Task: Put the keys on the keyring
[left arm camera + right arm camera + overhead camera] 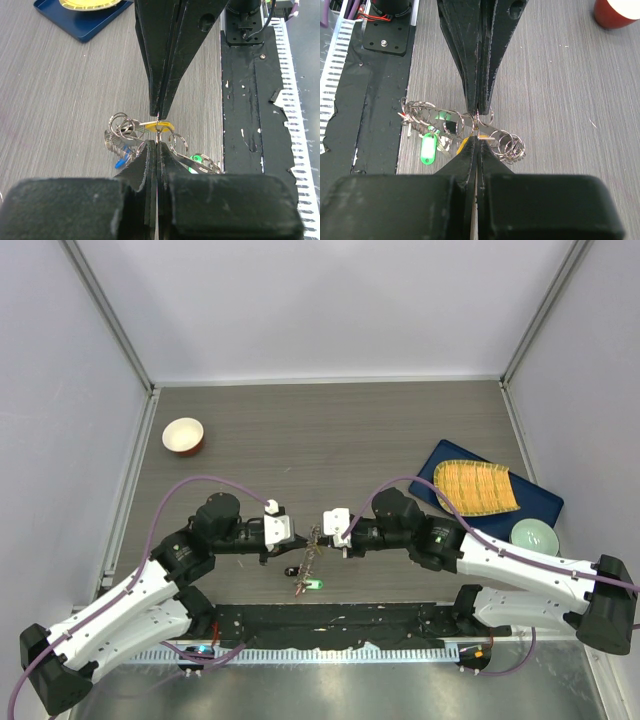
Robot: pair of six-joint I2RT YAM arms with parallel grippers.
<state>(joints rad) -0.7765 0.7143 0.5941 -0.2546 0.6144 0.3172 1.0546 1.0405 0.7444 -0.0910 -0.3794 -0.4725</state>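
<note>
Keys (pixel 308 568) clustered near table (pixel 300 440) front, several apparently ringed already; left gripper (pixel 157 145) and right gripper (pixel 478 141) meet tip to tip, both pinched narrow on 1 keyring (pixel 158 129); yellow-tagged key (pixel 163 125) looks unfinished

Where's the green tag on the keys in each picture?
Top external: the green tag on the keys sits low in the middle, just above the black base plate.
Left wrist: the tag is lower right of centre, left of the plate.
Right wrist: the tag is left of centre, right of the plate.
Shared landmark: the black base plate.
</note>
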